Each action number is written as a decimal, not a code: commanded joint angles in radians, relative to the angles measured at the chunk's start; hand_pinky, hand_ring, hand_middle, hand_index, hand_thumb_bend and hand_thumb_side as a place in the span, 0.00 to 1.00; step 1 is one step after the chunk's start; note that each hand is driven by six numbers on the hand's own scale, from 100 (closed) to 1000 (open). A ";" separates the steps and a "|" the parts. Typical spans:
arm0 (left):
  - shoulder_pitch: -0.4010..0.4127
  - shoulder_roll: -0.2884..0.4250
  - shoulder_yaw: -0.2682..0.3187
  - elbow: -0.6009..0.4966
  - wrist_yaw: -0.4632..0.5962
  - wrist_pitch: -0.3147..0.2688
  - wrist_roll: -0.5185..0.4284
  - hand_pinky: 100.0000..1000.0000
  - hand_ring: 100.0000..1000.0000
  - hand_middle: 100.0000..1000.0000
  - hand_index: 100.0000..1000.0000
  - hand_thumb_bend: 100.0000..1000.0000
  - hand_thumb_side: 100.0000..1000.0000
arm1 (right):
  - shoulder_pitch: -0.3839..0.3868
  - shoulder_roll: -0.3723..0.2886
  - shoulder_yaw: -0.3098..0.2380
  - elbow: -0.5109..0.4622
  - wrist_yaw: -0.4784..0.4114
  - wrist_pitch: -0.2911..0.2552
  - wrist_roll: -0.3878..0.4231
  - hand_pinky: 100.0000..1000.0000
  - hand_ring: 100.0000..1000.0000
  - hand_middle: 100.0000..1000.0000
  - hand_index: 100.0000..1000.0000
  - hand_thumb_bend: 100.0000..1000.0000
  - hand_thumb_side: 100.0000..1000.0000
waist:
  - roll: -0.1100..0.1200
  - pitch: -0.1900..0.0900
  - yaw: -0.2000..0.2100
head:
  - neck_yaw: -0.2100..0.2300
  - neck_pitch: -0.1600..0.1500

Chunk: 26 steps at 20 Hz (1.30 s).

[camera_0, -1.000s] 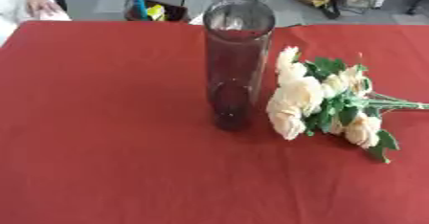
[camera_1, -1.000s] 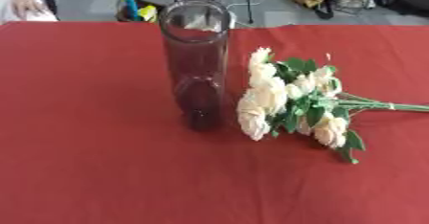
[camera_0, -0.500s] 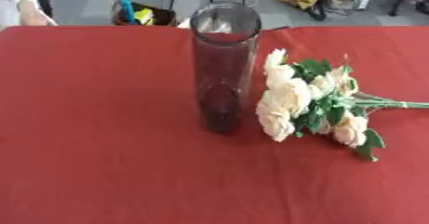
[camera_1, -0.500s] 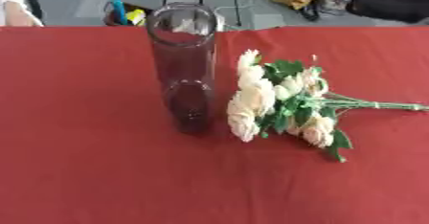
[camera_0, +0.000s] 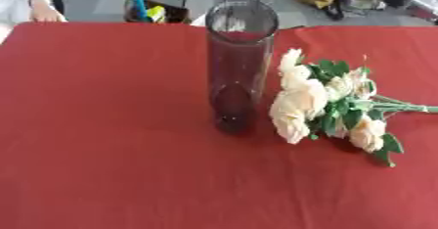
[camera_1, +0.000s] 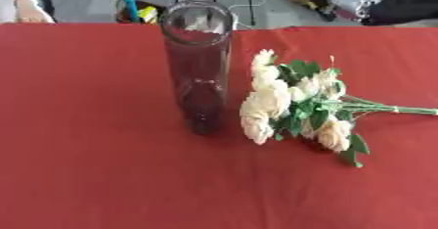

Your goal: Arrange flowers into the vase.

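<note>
Table covered with a red cloth (camera_0: 102, 140) fills the frame.

Vase (camera_0: 239, 66): tall clear glass cylinder, standing upright near the middle of the cloth, slightly toward the far side. Long axis vertical, open mouth up. Interior looks empty; lower part reads dark through the glass.

Flowers (camera_0: 329, 103): one bunch of cream-coloured blooms with green leaves, lying flat on the cloth just to the right of the vase. Nearest blooms sit just beside the vase base; cannot tell whether they touch the glass. Long axis of the bunch runs roughly left-right: flower heads point left toward the vase, stems (camera_1: 389, 108) run out to the right and reach the right edge of the view. Heads fan out from far to near across the bunch, one bloom lying lowest at the near right with leaves beyond it.

Robot hands: the right hand shows at the top right edge of both eye views; the left hand appears in neither, so its finger state cannot be told. No arm over the cloth.
</note>
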 commanded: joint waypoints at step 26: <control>-0.010 0.036 -0.001 -0.018 -0.004 0.008 -0.007 0.70 0.86 0.88 0.98 0.00 1.00 | 0.004 -0.129 0.048 0.177 -0.122 0.037 0.474 1.00 1.00 0.99 1.00 0.20 0.61 | -0.007 -0.009 0.005 | 0.014 -0.008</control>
